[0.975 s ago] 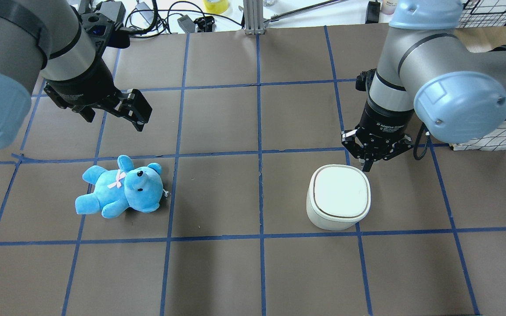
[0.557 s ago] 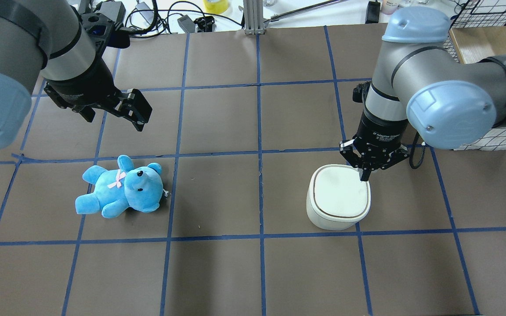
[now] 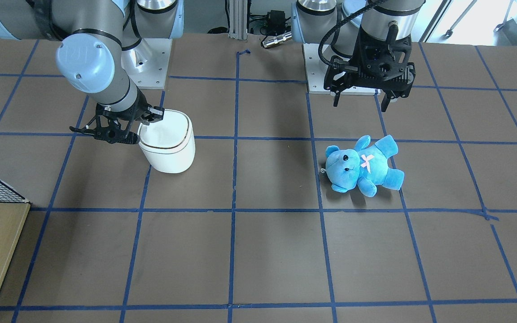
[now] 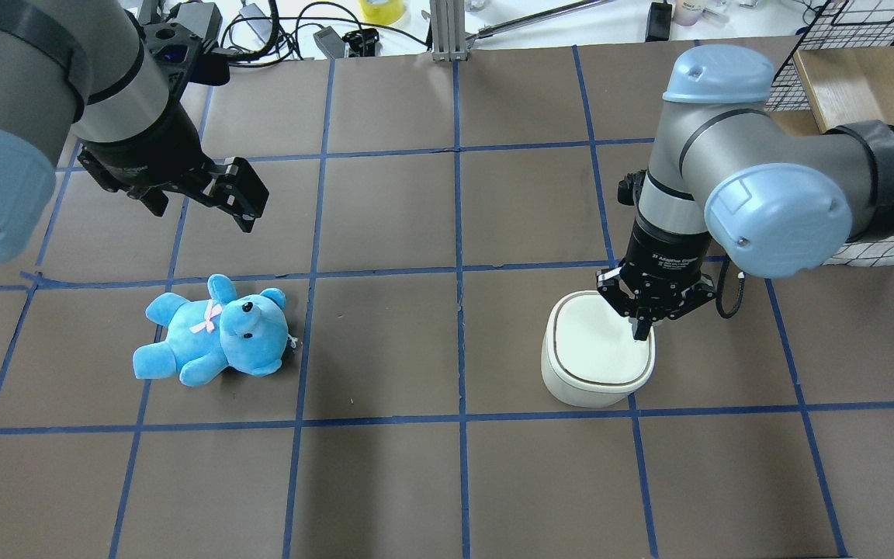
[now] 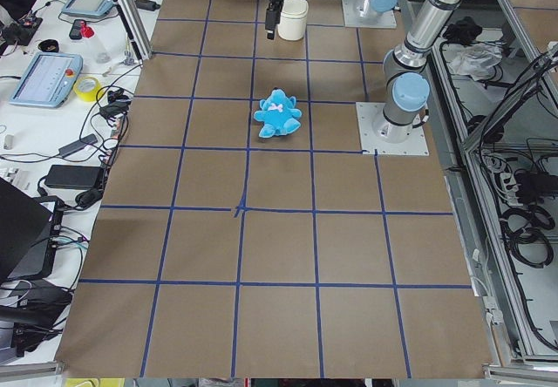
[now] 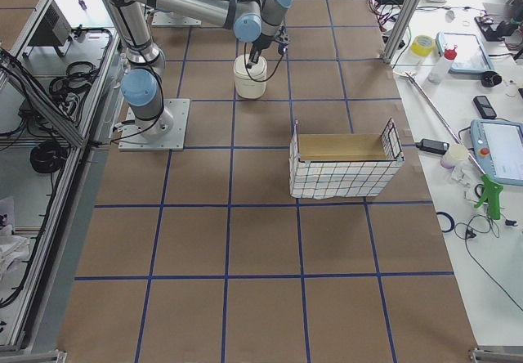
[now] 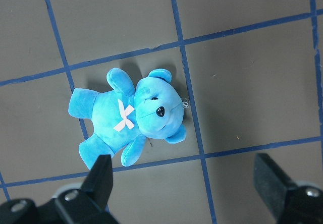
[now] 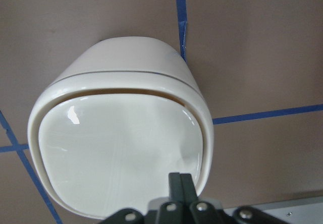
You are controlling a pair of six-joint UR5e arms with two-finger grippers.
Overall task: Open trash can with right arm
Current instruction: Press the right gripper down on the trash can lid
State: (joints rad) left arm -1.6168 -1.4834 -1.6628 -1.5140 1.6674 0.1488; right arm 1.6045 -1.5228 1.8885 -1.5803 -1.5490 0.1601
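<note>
Two grippers: the right gripper (image 4: pixel 639 332), fingers pressed together, points down at the lid edge of the white trash can (image 4: pixel 593 357) on the tabletop (image 4: pixel 385 233); the left gripper (image 3: pixel 361 102) hangs spread near the blue teddy bear (image 4: pixel 218 332)

On the table (image 4: pixel 447 481), the trash can (image 4: pixel 598 349) stands in the right half. The teddy bear (image 4: pixel 214 332) lies in the left half, well apart from it. The right end effector (image 4: pixel 639 335) is over the right edge of the can's lid. The left end effector (image 3: pixel 360 106) hangs high above the bear. A wire basket (image 6: pixel 343 167) sits at the far right.
</note>
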